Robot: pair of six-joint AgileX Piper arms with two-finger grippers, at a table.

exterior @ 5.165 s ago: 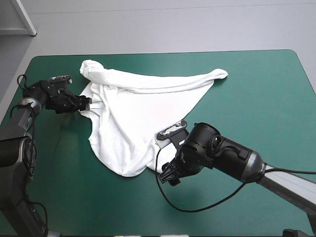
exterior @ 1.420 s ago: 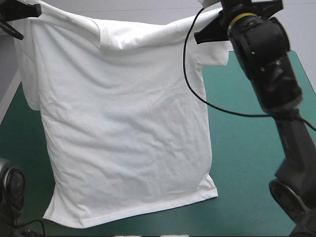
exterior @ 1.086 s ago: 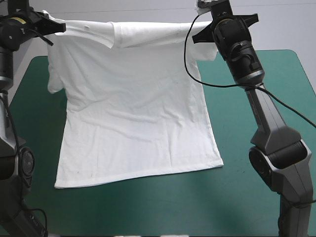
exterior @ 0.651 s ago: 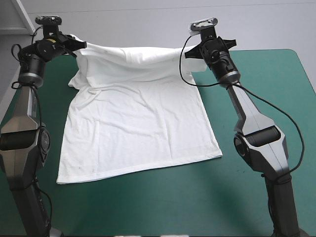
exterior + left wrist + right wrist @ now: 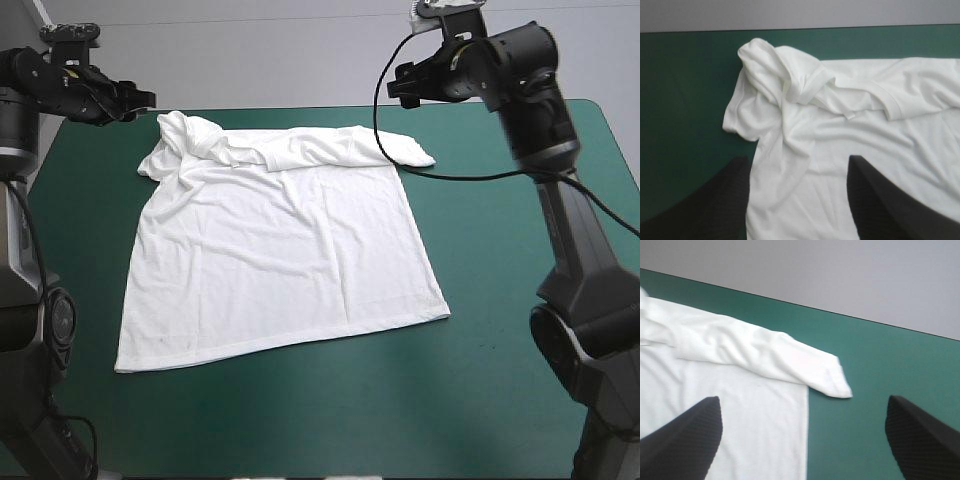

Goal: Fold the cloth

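I see the T-shirt [image 5: 280,250] spread flat on the tabletop [image 5: 500,220], its sleeves bunched up near the far edge. My left gripper [image 5: 797,162] and right gripper [image 5: 802,400] hang above that edge, both wide open and holding nothing.

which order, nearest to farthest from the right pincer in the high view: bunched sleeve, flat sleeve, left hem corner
From the right pincer:
1. Flat sleeve, closest, at the far right.
2. Bunched sleeve, across at the far left.
3. Left hem corner, near left, diagonally opposite.
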